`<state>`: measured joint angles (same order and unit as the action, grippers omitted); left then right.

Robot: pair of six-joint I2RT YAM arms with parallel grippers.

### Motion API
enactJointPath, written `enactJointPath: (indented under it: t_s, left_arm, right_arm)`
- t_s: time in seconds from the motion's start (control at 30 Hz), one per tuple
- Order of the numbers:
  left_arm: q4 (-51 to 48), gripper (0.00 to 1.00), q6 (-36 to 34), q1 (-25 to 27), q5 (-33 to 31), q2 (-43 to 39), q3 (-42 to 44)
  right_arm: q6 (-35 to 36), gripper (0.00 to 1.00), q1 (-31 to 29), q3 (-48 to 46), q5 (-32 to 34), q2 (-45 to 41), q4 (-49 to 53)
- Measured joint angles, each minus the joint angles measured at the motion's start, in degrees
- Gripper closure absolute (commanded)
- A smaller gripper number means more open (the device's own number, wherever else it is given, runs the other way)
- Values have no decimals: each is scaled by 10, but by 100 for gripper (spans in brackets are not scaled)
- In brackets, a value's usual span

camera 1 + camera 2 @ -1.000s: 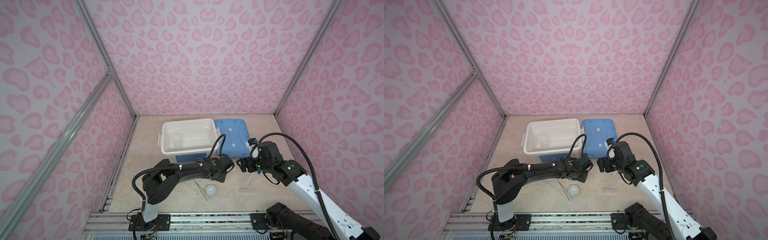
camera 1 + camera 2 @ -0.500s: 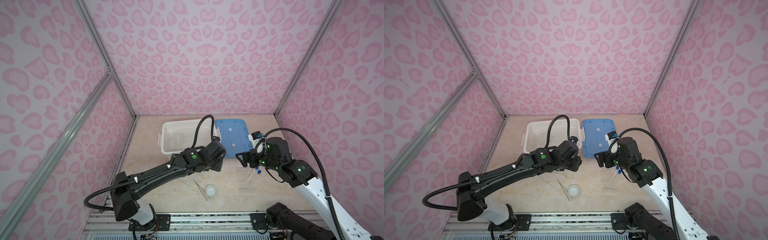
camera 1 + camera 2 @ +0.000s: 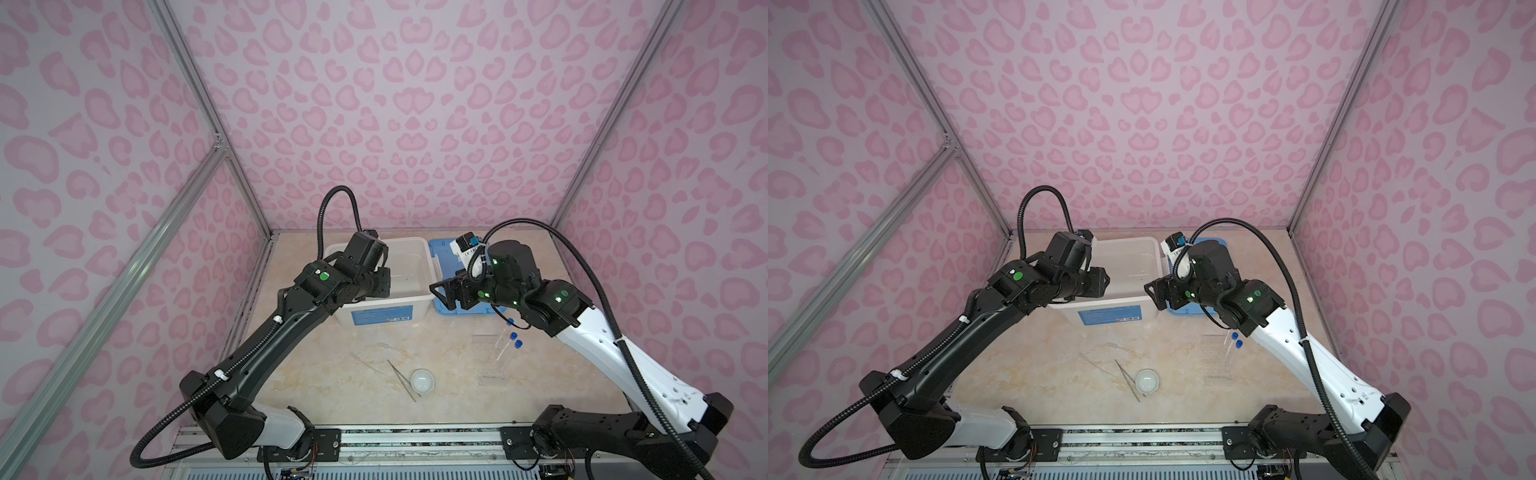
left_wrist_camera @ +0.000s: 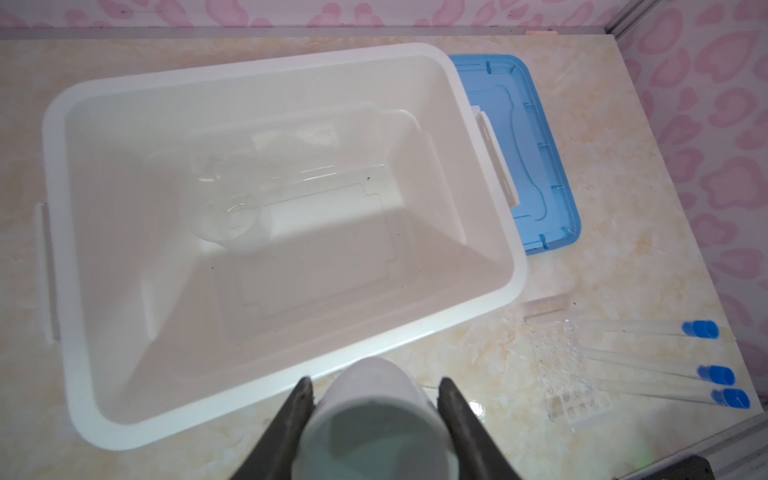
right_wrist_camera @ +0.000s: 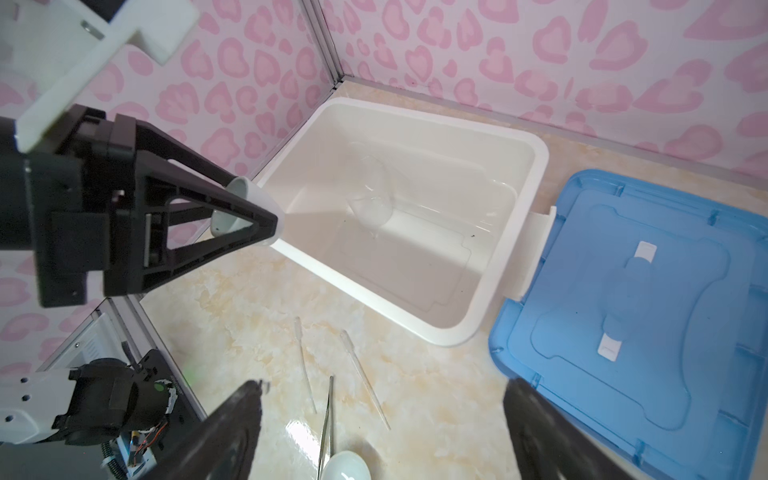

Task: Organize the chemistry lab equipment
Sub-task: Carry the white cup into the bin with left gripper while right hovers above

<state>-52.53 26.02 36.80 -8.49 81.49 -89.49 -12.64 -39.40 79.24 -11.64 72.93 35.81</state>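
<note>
My left gripper [image 4: 374, 386] is shut on a small white round dish [image 4: 370, 419], held tilted above the near rim of the white box [image 4: 291, 374]. The right wrist view shows that dish [image 5: 249, 203] between the left fingers. A clear glass vessel [image 4: 232, 212] lies inside the box. My right gripper [image 5: 384, 399] hangs open and holds nothing, above the table by the blue lid [image 5: 623, 311]. Under it lie a second white dish [image 5: 347, 467], thin tweezers [image 5: 328, 419] and two clear droppers [image 5: 303, 365]. Three blue-capped tubes [image 4: 665, 374] lie on a clear rack [image 4: 569, 374].
In both top views the white box [image 3: 430, 266] stands at the back middle with the blue lid [image 3: 442, 249] flat beside it on the right. The left gripper [image 3: 386, 282] is over the middle of the box's front rim and the right gripper [image 3: 442, 291] is by the box's front right corner. Pink walls enclose the table.
My left arm rose from the table in front of the box and swung back and left with the dish. The right gripper lifted and moved left toward the box.
</note>
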Motion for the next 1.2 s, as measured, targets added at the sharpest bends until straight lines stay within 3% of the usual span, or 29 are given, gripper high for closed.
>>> enactJointPath:
  t_s: [0.23,0.53,1.2]
  left_arm:
    - [-7,73,-40,-79,30,59,-2]
    - [18,75,-66,-121,44,129,30]
    - [94,76,-91,-139,-7,218,79]
  right_arm:
    - [0,10,-23,76,7,111,-21]
    - [-3,10,-23,109,1,194,-34]
    - [-2,11,-23,114,-4,251,-46]
